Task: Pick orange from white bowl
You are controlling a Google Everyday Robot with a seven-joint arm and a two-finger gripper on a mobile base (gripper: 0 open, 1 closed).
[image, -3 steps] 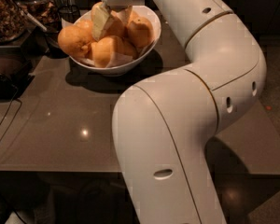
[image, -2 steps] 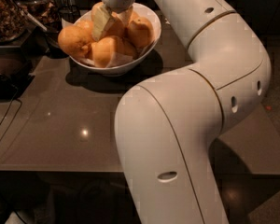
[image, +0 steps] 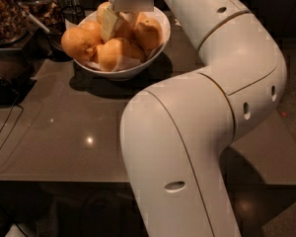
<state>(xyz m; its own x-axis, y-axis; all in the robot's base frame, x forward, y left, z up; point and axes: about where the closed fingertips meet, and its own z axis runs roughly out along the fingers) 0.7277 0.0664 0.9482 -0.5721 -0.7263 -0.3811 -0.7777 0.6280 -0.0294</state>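
Shifted slightly at elbow; pincer [image: 119,24] low among fruit in white bowl [image: 138,68] on table [image: 64,127], partly open, whether closing untellable. Probably targets centre orange [image: 124,32]: firm, weighty, slick; grip across widest girth.

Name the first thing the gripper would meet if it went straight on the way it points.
Probably the orange in the middle of the white bowl. The gripper points down into the pile there. Depth is unclear, so it may already touch it.
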